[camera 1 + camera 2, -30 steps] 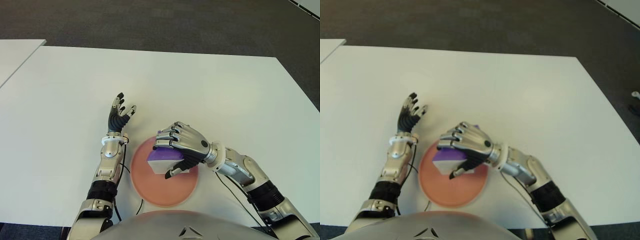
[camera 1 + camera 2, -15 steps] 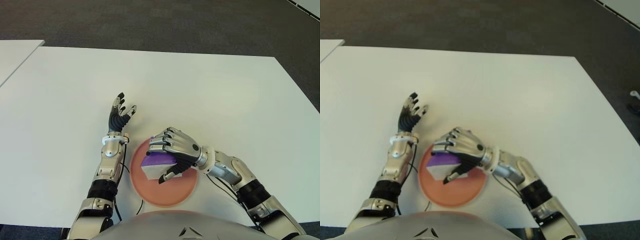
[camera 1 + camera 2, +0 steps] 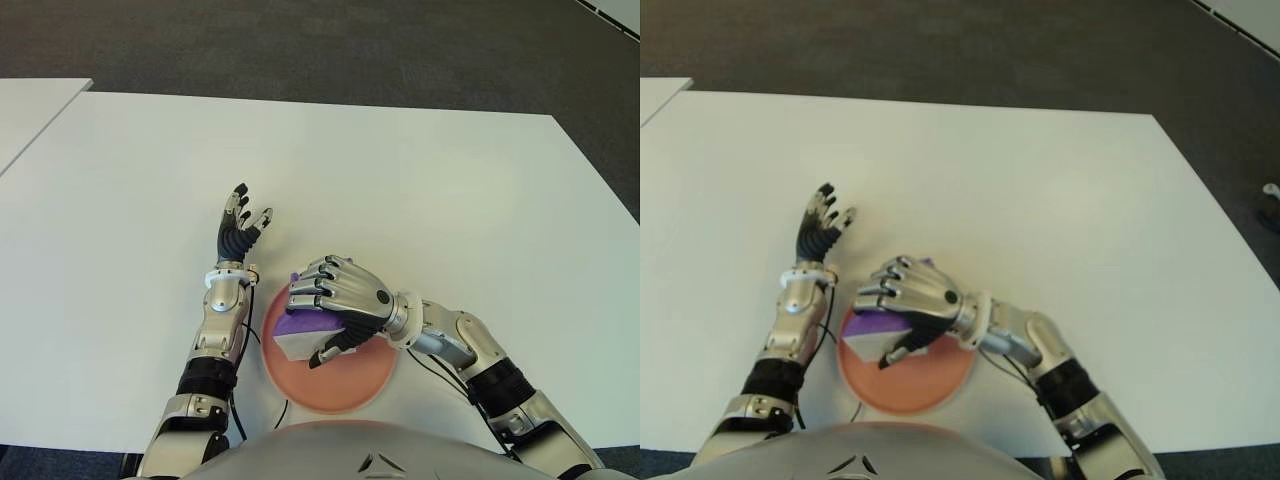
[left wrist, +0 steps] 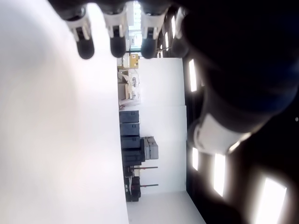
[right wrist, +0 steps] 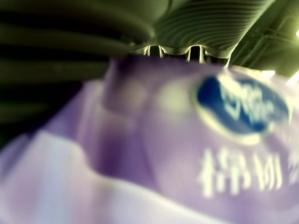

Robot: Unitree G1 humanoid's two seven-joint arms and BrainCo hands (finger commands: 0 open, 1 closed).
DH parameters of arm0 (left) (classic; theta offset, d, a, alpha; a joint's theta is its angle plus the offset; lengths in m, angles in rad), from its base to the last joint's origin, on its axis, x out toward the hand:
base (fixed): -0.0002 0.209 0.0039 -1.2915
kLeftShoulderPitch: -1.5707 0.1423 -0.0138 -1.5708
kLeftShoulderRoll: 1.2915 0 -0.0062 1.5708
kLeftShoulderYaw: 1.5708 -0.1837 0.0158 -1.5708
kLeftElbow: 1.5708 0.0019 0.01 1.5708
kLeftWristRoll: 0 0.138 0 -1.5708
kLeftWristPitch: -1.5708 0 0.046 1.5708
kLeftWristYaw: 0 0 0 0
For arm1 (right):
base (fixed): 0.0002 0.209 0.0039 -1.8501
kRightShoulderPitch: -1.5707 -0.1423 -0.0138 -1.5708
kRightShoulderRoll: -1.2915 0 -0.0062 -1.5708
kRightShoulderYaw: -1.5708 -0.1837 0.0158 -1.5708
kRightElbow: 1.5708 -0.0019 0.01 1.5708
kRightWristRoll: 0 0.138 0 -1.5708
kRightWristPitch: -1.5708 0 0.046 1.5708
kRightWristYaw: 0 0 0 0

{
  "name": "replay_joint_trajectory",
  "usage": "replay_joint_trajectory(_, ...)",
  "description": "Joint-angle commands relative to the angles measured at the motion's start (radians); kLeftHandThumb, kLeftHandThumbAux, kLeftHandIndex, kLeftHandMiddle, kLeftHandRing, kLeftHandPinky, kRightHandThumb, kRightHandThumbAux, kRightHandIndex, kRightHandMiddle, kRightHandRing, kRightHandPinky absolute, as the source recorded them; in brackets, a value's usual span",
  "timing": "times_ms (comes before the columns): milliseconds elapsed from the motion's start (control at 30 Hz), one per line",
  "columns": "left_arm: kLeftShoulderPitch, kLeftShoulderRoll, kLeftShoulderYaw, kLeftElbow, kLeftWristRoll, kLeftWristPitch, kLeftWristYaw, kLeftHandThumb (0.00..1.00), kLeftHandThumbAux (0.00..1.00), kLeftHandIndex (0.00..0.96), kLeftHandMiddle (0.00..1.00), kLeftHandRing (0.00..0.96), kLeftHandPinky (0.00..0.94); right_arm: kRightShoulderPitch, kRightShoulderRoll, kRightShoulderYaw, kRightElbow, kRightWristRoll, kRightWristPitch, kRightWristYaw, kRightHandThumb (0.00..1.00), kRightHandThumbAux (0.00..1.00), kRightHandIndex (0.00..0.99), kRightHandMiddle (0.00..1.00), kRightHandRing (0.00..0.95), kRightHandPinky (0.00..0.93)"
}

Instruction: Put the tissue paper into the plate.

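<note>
Over the near edge of the white table (image 3: 420,170), at about 6 o'clock from its centre, the right hand (image 3: 335,305) is curled around the tissue paper (image 3: 300,333), a soft purple-and-white pack. The fingers wrap over its top and the thumb presses along its near side. The right wrist view confirms the hold: the purple wrapper with a blue oval label fills the picture, right up against the palm. The pack is directly above the plate (image 3: 345,385), a round salmon-pink dish, toward the plate's 10 o'clock portion. Whether its underside already touches the plate cannot be told from the eye views.

The left hand (image 3: 240,225) shows at about 10 o'clock from the plate, fingers spread and pointing away from the robot, holding nothing. Its wrist view shows straight fingertips, the pale table and the room beyond.

The step in hand looks like the placing itself, with carrying done and release not yet made. The next move probably calls for settling the pack until it rests in the plate, then opening the fingers and thumb together so the soft pack is not dragged out over the rim. After that the hand would lift clear upward rather than sideways.
</note>
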Motion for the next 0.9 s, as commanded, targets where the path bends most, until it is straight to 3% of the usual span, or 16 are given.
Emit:
replay_joint_trajectory(33,-0.001,-0.009,0.003,0.0,-0.002,0.007,0.015,0.164,0.699,0.077,0.066,0.045,0.039,0.017,-0.048,0.001,-0.06,-0.053,0.063,0.09,0.207,0.625,0.191,0.216,0.21,0.189)
replay_joint_trajectory(100,-0.001,-0.009,0.004,0.002,-0.004,0.005,0.013,0.164,0.7,0.075,0.063,0.042,0.037,0.024,-0.07,0.004,-0.087,-0.028,0.088,0.171,0.084,0.585,0.078,0.096,0.088,0.077)
replay_joint_trajectory(233,-0.001,-0.01,0.004,0.003,-0.008,0.008,0.01,0.163,0.703,0.072,0.059,0.039,0.036,0.036,-0.084,0.009,-0.117,-0.008,0.116,0.234,0.022,0.551,0.02,0.025,0.022,0.02)
replay_joint_trajectory(533,-0.004,-0.008,0.003,0.003,-0.017,0.027,0.005,0.174,0.702,0.063,0.05,0.03,0.033,0.077,-0.084,0.006,-0.131,-0.077,0.149,0.147,0.0,0.525,0.0,0.0,0.0,0.0)
replay_joint_trajectory(900,-0.003,-0.004,0.002,0.004,-0.013,0.02,0.009,0.174,0.713,0.068,0.056,0.033,0.039,0.089,-0.097,0.008,-0.132,-0.102,0.163,0.107,0.001,0.526,0.0,0.0,0.0,0.0)
